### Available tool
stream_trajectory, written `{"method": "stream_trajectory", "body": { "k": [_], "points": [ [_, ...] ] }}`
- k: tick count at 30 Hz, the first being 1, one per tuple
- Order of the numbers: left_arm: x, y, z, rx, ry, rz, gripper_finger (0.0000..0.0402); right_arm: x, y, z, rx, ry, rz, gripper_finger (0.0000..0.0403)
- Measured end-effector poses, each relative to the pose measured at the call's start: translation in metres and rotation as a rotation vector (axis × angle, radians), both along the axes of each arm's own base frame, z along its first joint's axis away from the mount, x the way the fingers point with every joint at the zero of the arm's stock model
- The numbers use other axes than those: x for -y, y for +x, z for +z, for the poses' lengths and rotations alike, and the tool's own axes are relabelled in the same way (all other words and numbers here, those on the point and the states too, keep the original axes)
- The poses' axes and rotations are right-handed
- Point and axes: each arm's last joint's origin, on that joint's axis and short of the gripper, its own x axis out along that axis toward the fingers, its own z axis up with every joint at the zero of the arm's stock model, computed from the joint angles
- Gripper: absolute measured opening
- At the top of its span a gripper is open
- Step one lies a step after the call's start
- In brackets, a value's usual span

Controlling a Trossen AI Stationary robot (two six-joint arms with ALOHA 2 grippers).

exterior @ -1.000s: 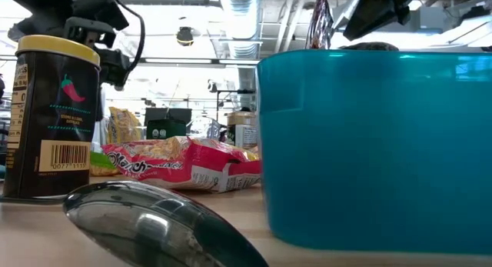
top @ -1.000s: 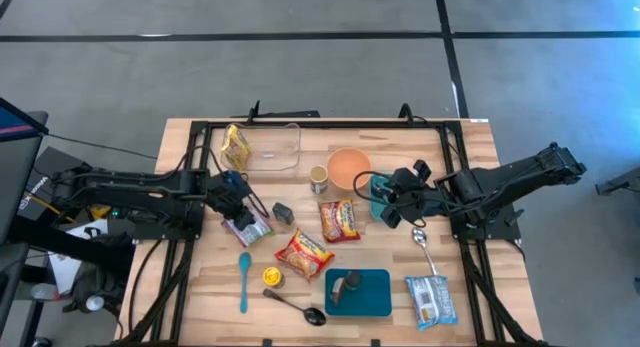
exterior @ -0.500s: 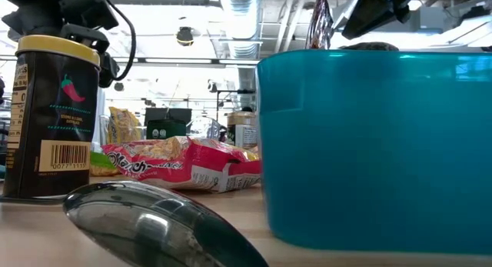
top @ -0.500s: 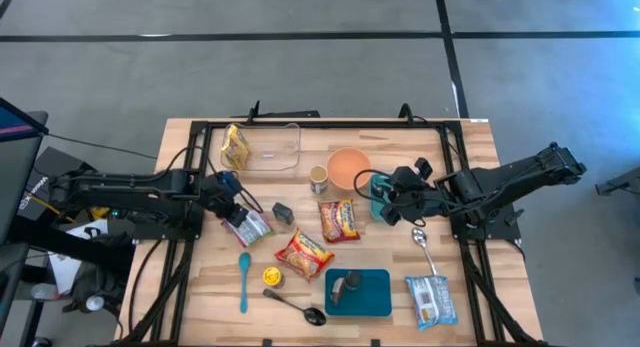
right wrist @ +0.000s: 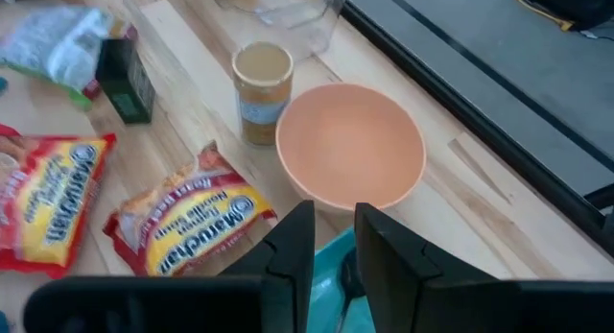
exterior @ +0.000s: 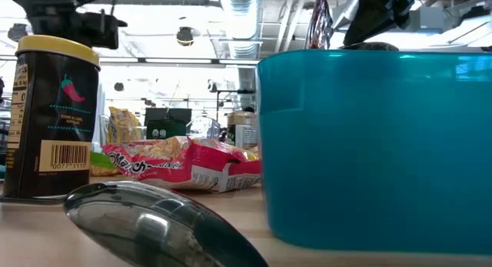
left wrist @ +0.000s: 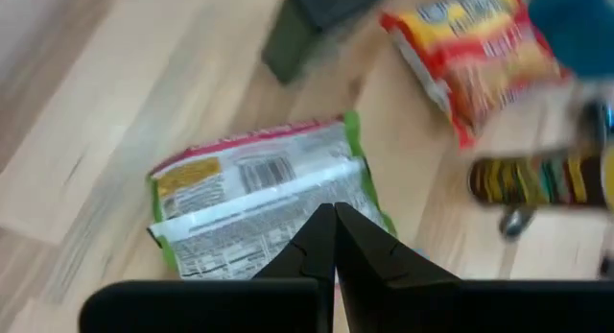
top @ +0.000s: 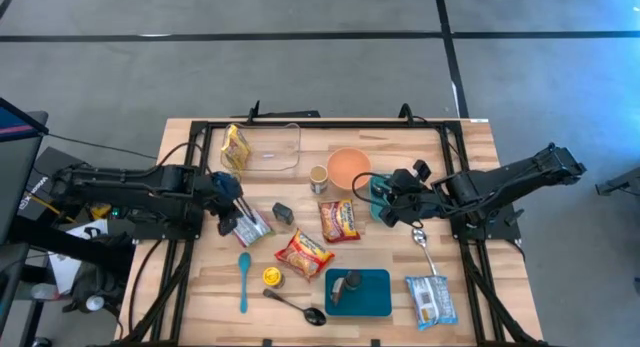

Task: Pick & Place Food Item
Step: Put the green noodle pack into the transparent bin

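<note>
Left gripper [top: 228, 225] sits with its fingers pressed together and empty, at the edge of the green-edged food packet [top: 251, 226] in the high view; the pick looks not yet begun, and the next move calls for parting the fingers to straddle the packet. Right gripper [top: 392, 213] hangs over the teal cup [top: 379, 195], fingers narrowly apart — whether they pinch its rim cannot be told. Low view gives the spice jar [exterior: 52, 117], spoon and teal container [exterior: 375, 148] up close. Left wrist view alone shows the packet [left wrist: 259, 201] just ahead of the closed fingertips, flat on the table [left wrist: 115, 112]. Right wrist view adds the peach bowl [right wrist: 350, 143] beyond that gripper — and the small jar [right wrist: 262, 79] beside it.
</note>
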Motion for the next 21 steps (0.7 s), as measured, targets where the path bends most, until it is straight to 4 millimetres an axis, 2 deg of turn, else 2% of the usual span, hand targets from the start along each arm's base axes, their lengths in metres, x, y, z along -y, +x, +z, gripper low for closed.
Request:
{"method": "stream_trajectory", "body": {
  "k": [10,21],
  "points": [
    [0.023,0.002,-0.016,-0.181,0.093,-0.156,0.0,-0.001,0.002,0.0,0.026,0.008,0.001,0.0072],
    [0.026,0.01,-0.027,-0.272,0.076,-0.104,0.0,-0.001,0.002,0.0,0.025,0.011,0.002,0.0072]
  ]
}}
